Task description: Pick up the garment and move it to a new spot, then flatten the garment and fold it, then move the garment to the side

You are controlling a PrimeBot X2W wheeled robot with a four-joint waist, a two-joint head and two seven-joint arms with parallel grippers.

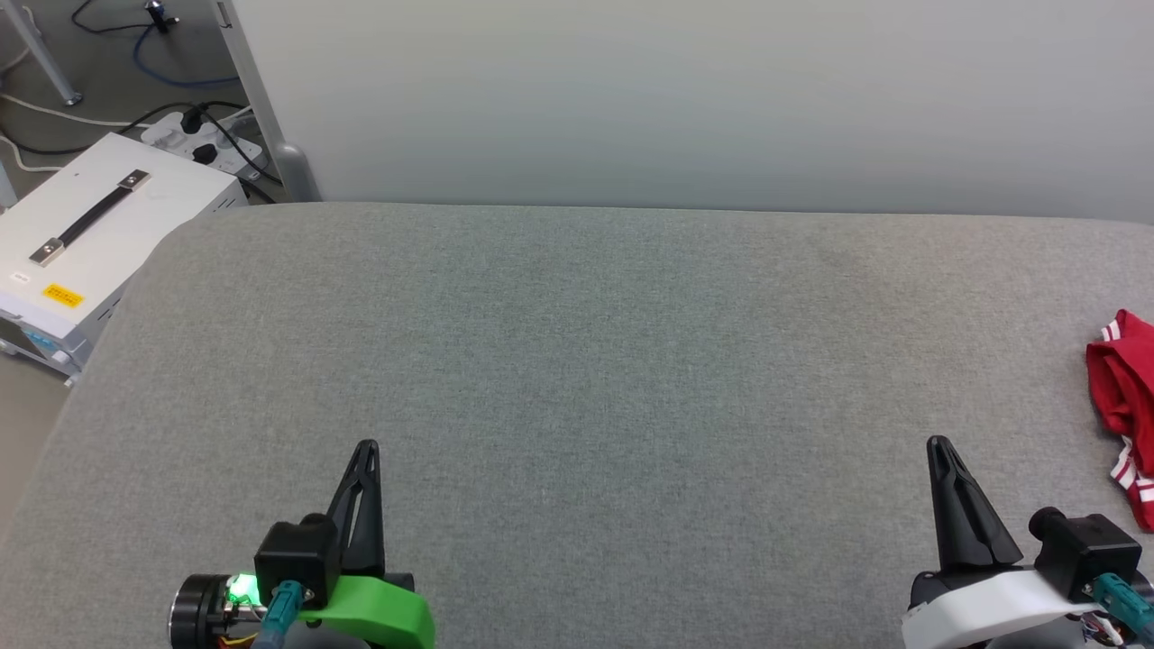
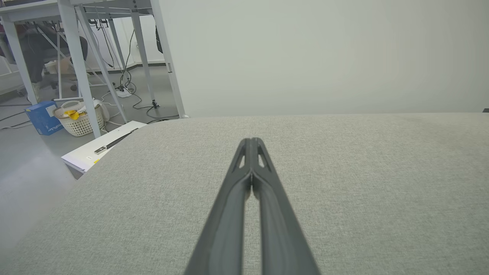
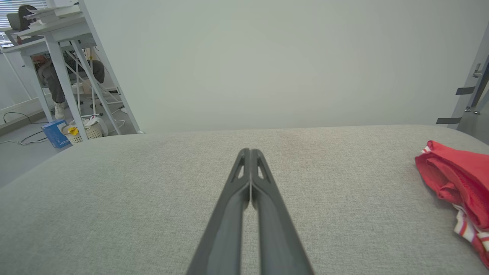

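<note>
The garment (image 1: 1125, 397) is a crumpled red heap with white-and-red striped trim, lying at the far right edge of the grey padded table (image 1: 577, 361). In the right wrist view the garment (image 3: 458, 183) sits to the right of my fingers, apart from them. My left gripper (image 1: 367, 448) rests at the lower left above the table, shut and holding nothing; its fingertips (image 2: 251, 142) meet in the left wrist view. My right gripper (image 1: 938, 443) stands at the lower right, shut and holding nothing, a little to the left of the garment. Its fingertips (image 3: 250, 152) press together.
A white equipment case (image 1: 81, 243) with a black handle stands on the floor beyond the table's left edge, next to a power strip (image 1: 203, 144) and cables. A pale wall (image 1: 685, 99) rises behind the table. A white basket (image 2: 78, 118), a blue box (image 2: 42, 116) and desk legs stand far left.
</note>
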